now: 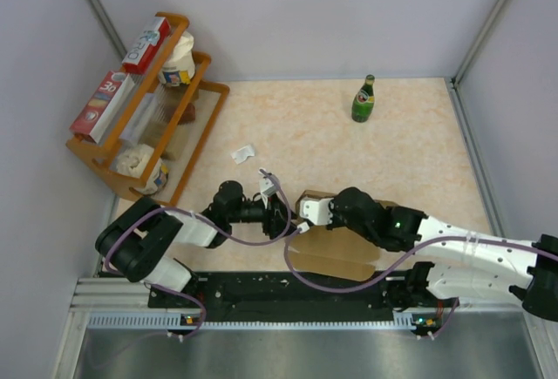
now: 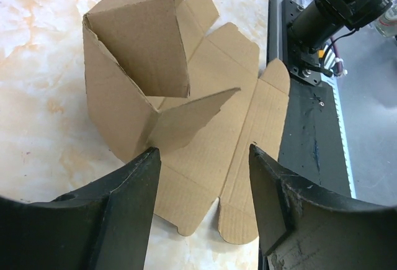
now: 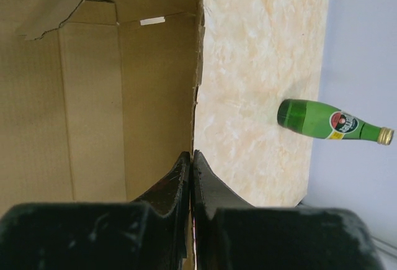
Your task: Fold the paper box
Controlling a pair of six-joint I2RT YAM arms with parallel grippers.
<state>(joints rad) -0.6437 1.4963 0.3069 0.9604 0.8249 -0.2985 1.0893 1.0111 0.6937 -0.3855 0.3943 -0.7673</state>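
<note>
Shows little of the paper box (image 1: 336,255) from above. Lies low in the middle of the top frame, close to the arm bases, covered across its upper part by the right arm (image 1: 453,240), with only a rounded brown flap plain to see below it.

Clearer from the left wrist: plain brown corrugated cardboard, matte, faintly ribbed along the flat panels, slightly ragged at the cut edges. Two walls upright in the upper left of that frame, meeting at a sharp corner, with one pointed flap leaning inward and other round-tabbed flaps flat toward the lower right. Cut off at the top by the frame edge.

Spread wide at the left gripper (image 2: 203,152), with scuffed black wedge-shaped fingers (image 2: 133,208) and nothing held (flat flaps just beyond the tips; touching or not, cannot tell).

Pinched tight at the right gripper (image 3: 191,156), on the edge of one upright box wall, low in the middle of the right wrist frame. Inside of the box across the left half there, with a small slot near the top, the pale table showing through.

Elsewhere on the marbled cream-and-orange table (image 1: 410,152): a glossy green bottle (image 1: 364,100) upright at the upper right, well apart from the box. At the upper left, a wooden rack (image 1: 205,142) with red-and-white cartons (image 1: 144,43), print too small to read. Near its foot, a small white scrap (image 1: 242,154).
</note>
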